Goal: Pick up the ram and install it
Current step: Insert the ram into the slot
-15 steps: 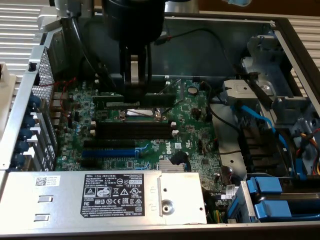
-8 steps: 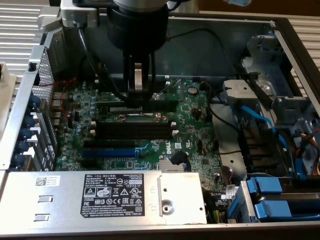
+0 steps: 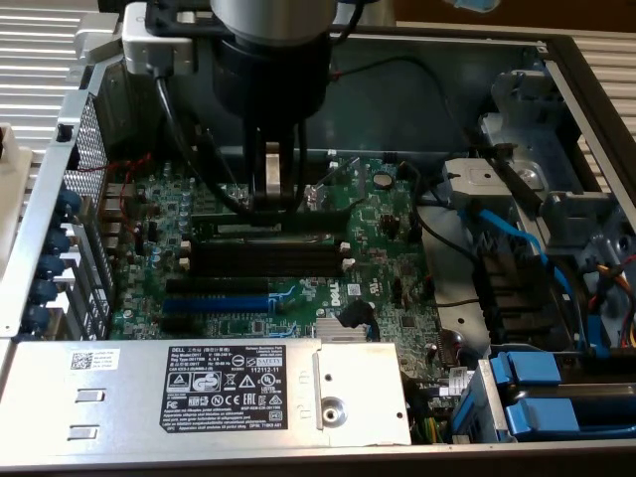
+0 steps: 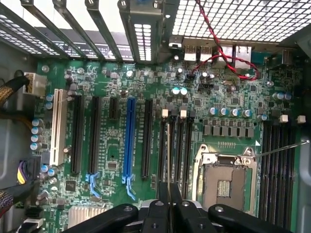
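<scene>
Wrist view puts your hand [image 4: 168, 190] closest: its two black fingers [image 4: 176, 196] are drawn nearly together, pinching the ram [image 4: 168, 150], which you see edge-on as a thin pale line. It runs along the bank of black slots [image 4: 181, 145], between the blue expansion slot [image 4: 129, 136] and the open processor socket [image 4: 224, 180]; you can't tell whether it is seated. Beyond them, red wires [image 4: 221, 46] cross in front of the rear grille [image 4: 233, 19]. In the exterior view the arm [image 3: 273, 60] drops from the upper middle of the frame onto the motherboard [image 3: 388, 288], with the labelled metal box [image 3: 199, 383] along the lower left.
</scene>
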You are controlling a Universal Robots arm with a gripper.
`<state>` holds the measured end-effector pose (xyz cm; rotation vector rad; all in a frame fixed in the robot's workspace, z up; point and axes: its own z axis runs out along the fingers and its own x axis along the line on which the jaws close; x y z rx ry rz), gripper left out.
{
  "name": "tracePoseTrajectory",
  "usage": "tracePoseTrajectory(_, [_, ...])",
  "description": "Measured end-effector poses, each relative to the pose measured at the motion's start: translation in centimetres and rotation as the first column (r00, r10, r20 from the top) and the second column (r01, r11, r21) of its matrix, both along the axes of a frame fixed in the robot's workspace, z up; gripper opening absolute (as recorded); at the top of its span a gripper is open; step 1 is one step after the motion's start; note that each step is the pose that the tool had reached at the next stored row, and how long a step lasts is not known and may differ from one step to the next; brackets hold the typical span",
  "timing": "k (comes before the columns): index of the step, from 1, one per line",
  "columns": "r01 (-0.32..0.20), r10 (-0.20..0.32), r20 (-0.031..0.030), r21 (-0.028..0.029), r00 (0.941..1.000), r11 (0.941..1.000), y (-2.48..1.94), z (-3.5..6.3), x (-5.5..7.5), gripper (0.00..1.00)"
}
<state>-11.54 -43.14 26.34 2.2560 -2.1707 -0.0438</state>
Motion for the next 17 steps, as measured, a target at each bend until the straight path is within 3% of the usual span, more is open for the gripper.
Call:
tracePoseTrajectory(10, [0.000,0.000,-0.0016,0.0001,1.0000,1.0000,-0.26,-0.79,-0.26,0.12])
tracePoseTrajectory(12, [0.000,0.000,-0.0115,0.0008,0.9999,1.0000,-0.32,-0.86,-0.26,0.12])
tracePoseTrajectory(15, [0.000,0.000,-0.0333,0.0057,0.9994,1.0000,-0.47,-0.96,-0.23,0.12])
tracePoseTrajectory(17, [0.000,0.000,-0.0379,0.0068,0.9993,1.0000,-0.50,-0.99,-0.12,0.12])
